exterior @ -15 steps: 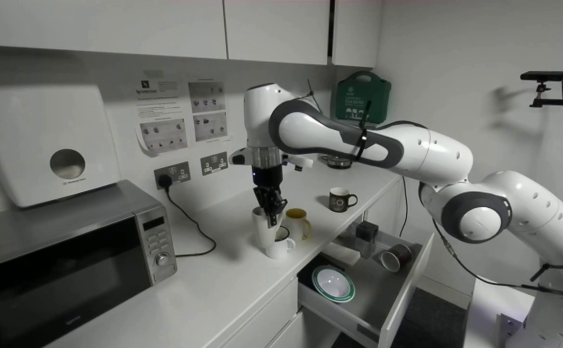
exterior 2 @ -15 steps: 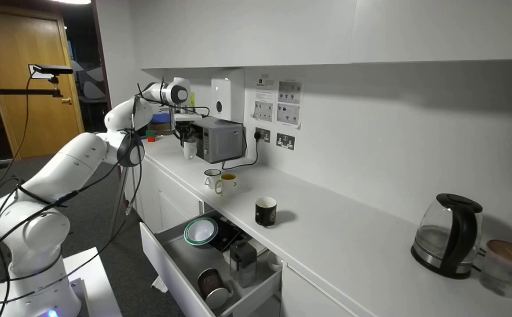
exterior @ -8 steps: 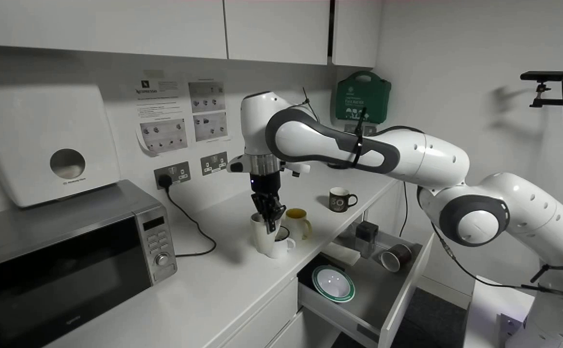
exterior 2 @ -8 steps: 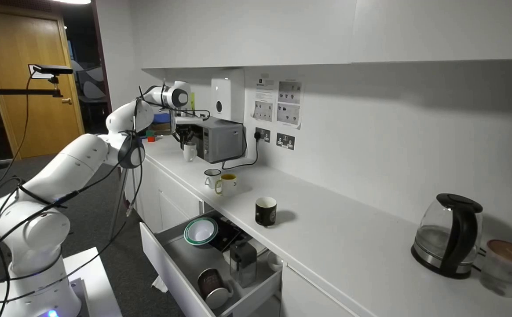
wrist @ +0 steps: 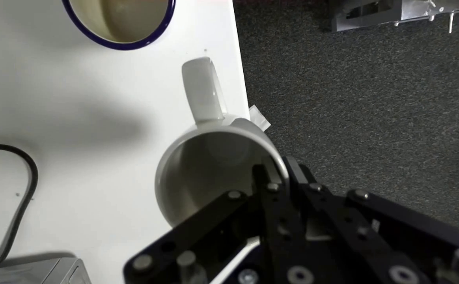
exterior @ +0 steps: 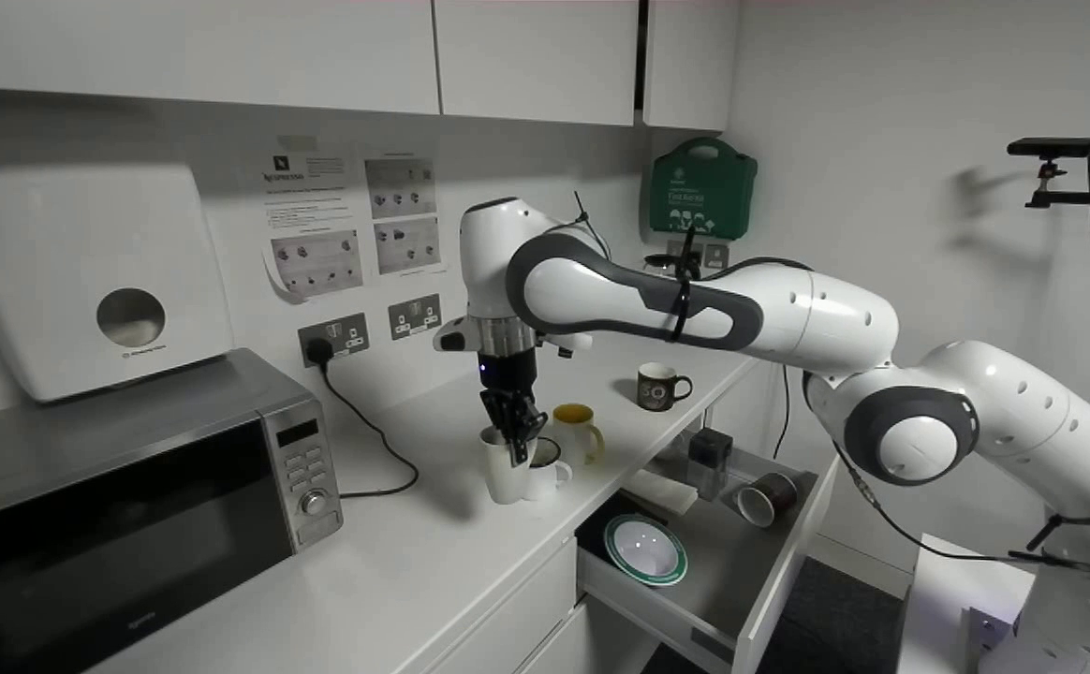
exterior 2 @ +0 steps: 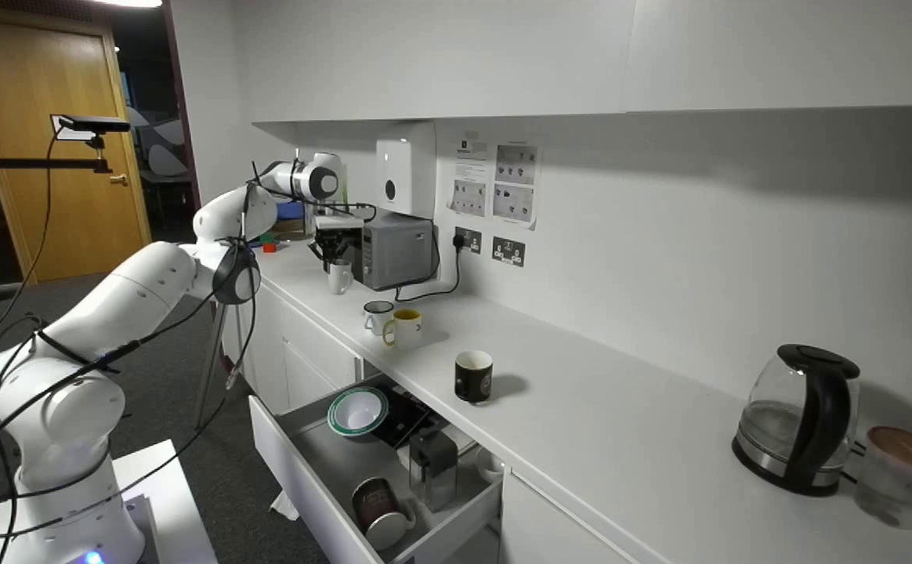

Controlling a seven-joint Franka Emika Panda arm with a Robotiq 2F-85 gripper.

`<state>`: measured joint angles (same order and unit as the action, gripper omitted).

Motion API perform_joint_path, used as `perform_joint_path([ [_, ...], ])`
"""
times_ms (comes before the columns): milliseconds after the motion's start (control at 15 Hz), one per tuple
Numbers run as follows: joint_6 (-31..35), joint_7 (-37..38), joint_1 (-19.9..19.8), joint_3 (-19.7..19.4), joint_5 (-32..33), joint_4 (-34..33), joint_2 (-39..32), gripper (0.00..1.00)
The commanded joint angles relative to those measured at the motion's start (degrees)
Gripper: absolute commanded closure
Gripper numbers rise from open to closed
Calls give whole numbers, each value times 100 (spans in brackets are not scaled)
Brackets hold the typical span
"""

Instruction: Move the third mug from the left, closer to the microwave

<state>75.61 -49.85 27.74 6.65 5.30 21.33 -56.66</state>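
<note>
The small white mug (exterior: 505, 477) hangs from my gripper (exterior: 520, 454), whose fingers pinch its rim with one inside and one outside. In the wrist view the gripper (wrist: 282, 170) is shut on the rim of the white mug (wrist: 202, 92), and the mug's handle points away from it toward the blue-rimmed cup. Another exterior view has the white mug (exterior 2: 339, 278) low over the counter, close to its front edge, near the microwave (exterior 2: 401, 249). Whether its base touches the surface I cannot tell. The microwave (exterior: 133, 496) stands apart, left of the mug.
A squat white cup (exterior 2: 378, 317), a yellow mug (exterior 2: 403, 329) and a black mug (exterior 2: 473, 377) stand farther along the counter. Below them a drawer (exterior 2: 291, 470) is pulled out, with bowls and a cup inside. A power cable (exterior: 381, 440) lies behind the mug.
The arm has come down steadily, carrying the white mug lower toward the counter and slightly toward the microwave side. The grip on the rim stays the same; other objects have not moved.
</note>
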Motion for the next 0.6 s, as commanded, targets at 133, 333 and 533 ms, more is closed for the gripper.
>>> perform_joint_path([
  [133,130,-196,-114,61,-102,0,-104,98],
  [333,139,-228,-125,56,-95,-17,-148,98],
  [533,131,-239,-150,60,-105,2,-204,98],
])
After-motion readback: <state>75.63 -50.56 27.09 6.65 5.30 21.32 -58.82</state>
